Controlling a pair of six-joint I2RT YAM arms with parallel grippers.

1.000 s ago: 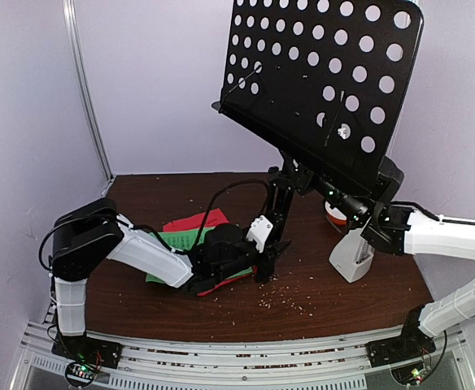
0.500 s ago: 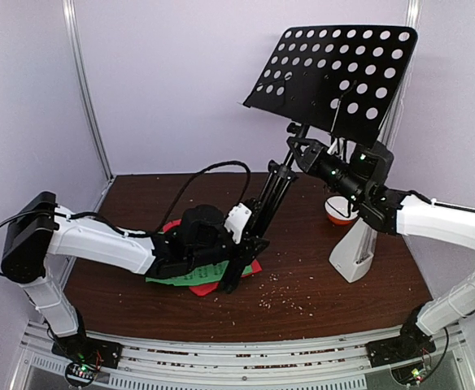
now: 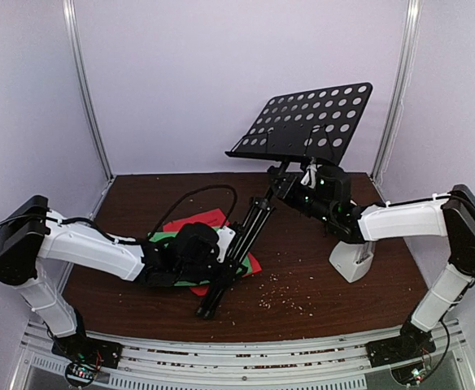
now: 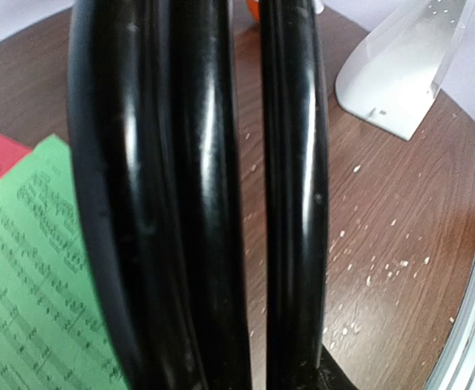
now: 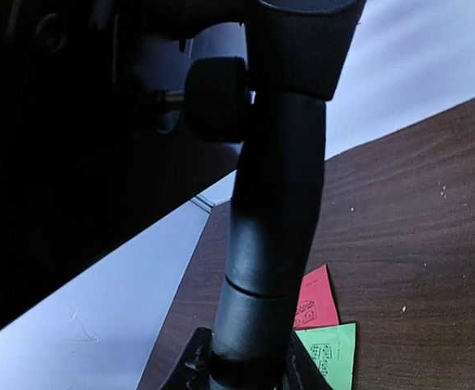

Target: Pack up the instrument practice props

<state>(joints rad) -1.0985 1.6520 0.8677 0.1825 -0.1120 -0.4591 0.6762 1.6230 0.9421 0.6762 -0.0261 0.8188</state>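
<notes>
Lowered since a second ago, the black perforated music stand (image 3: 307, 122) now leans low over the brown worktop (image 3: 343, 301), its desk nearly level. The left end effector (image 3: 225, 256) clamps its folded legs, and the right end effector (image 3: 285, 185) clasps its post. The green and red music sheets (image 3: 201, 218) lie under the left arm. The white pyramid metronome (image 3: 351, 262) stands by the right forearm.

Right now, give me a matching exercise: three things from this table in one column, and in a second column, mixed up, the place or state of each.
Things:
1. music stand
2. green sheet
3. metronome

Place or state:
A. white, at the right side of the table
B. tilted, legs folded together
C. lying flat, left of centre

Pairs: 1-B, 2-C, 3-A
</notes>
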